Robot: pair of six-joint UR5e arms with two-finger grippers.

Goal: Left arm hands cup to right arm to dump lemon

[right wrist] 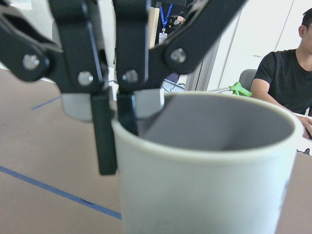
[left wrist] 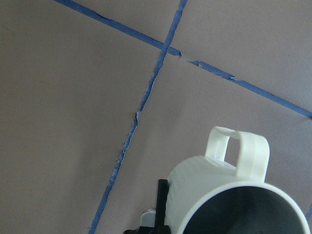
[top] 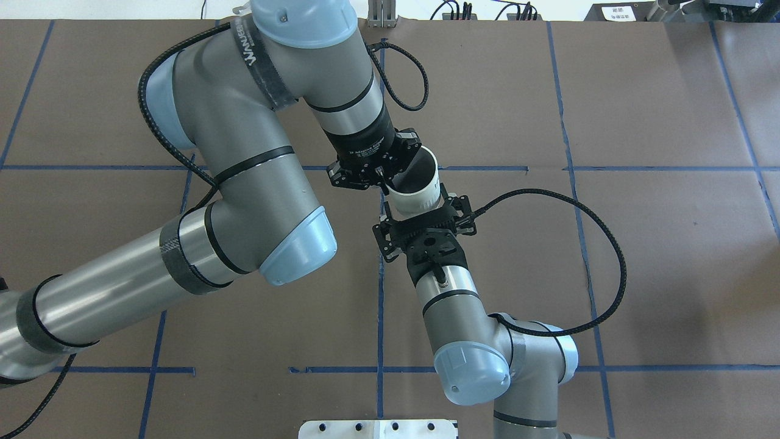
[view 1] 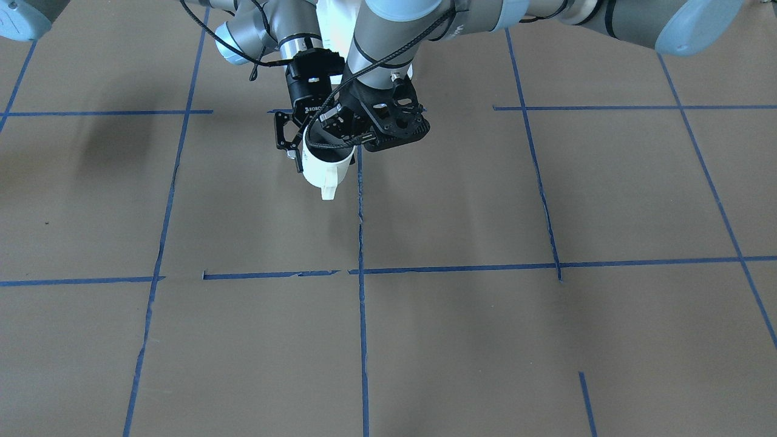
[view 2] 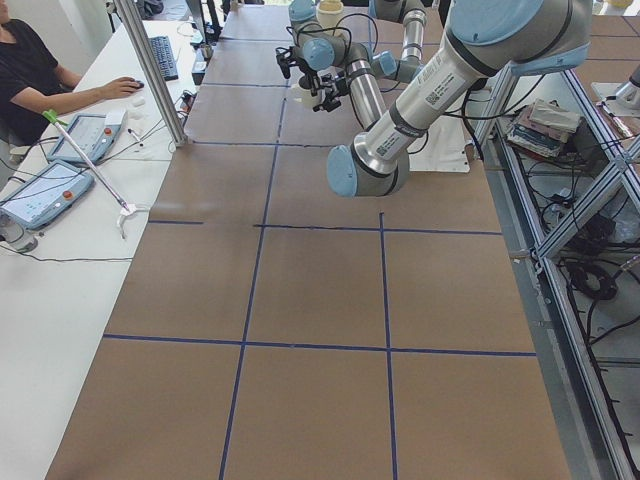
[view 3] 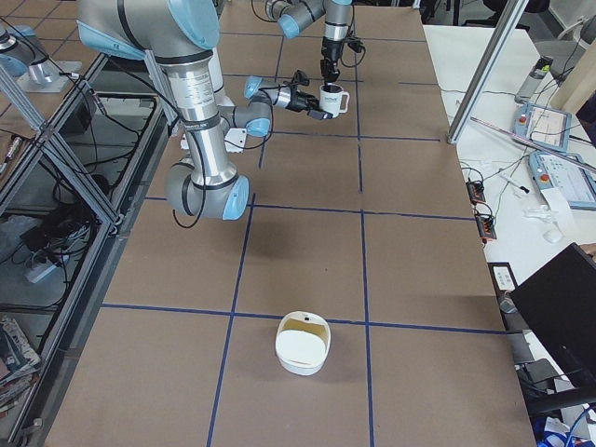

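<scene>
The white mug is smooth, with a grey interior, plain sides and a squarish loop handle. It is upright, mouth up, suspended clear of the table, slightly toward 12 o'clock of centre in the overhead view. In the front-facing view the handle points to 6 o'clock. The mug's floor is hidden.

We see even, bright light; soft shadows fall on the table, glare streaks the left arm, and the cup blurs close up.
</scene>
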